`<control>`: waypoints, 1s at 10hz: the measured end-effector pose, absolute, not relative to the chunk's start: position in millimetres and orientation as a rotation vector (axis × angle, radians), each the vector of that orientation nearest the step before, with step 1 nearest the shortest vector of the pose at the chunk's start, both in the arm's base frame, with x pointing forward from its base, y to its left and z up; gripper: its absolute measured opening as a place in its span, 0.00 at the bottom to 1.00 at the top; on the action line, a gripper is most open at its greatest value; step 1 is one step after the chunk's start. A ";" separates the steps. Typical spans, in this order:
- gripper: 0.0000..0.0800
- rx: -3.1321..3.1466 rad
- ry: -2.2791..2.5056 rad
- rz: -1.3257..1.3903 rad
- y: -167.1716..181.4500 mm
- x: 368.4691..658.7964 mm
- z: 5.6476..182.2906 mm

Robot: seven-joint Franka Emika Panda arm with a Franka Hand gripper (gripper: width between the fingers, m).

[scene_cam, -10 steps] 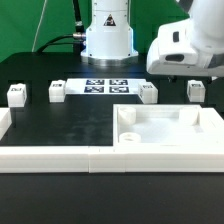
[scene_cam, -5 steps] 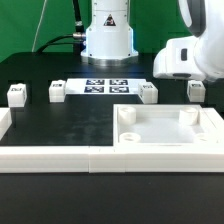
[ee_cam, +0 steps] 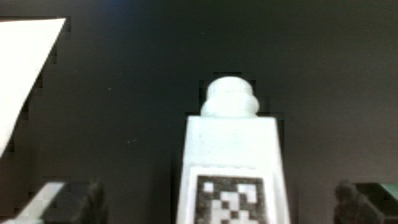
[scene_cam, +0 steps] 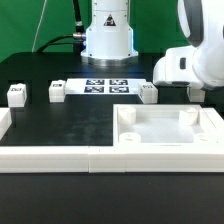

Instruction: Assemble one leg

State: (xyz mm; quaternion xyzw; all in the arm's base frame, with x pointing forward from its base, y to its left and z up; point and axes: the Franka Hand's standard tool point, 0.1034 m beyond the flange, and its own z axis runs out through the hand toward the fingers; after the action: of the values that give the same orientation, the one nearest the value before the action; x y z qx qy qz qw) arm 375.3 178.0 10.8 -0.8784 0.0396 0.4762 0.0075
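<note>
Hanging low over the black counter (scene_cam: pixel 70 120) at the exterior view's right, with the gripper (scene_cam: pixel 196 88) spread wide and clasping nothing. Straddling the leg (ee_cam: pixel 231 150) in the wrist view: one dark, blurred finger (ee_cam: pixel 63 200) on either side, each standing apart from the white block, with black counter showing in both gaps. Facing the wrist camera with its tagged side, the black-and-white tag (ee_cam: pixel 228 195) at the end nearer the fingers and a rounded peg (ee_cam: pixel 228 97) at the other end. Largely hidden behind the arm's white wrist in the exterior view, so no telling from there how high above the counter. Placed just behind the far right corner of the tray (scene_cam: pixel 160 130), which lies hollow side up, its corner holes showing. Ranged in the same row toward the exterior view's left: a second leg (scene_cam: pixel 148 93) just right of the marker board (scene_cam: pixel 105 86), a third leg (scene_cam: pixel 57 91) just left of it, a fourth leg (scene_cam: pixel 16 94) near the edge. Standing behind the marker board, the white arm base (scene_cam: pixel 108 35). Running along the near edge, a low white wall (scene_cam: pixel 50 155).
</note>
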 end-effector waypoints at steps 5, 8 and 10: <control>0.52 -2.748 0.120 1.489 179.3 374.1 9.3; 0.36 -2.748 0.119 1.490 179.3 374.1 9.3; 0.36 -2.748 0.119 1.490 179.3 374.1 9.3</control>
State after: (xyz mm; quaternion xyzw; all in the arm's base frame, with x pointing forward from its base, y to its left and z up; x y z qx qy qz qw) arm 374.1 179.3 9.3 -0.8785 0.0382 0.4762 0.0066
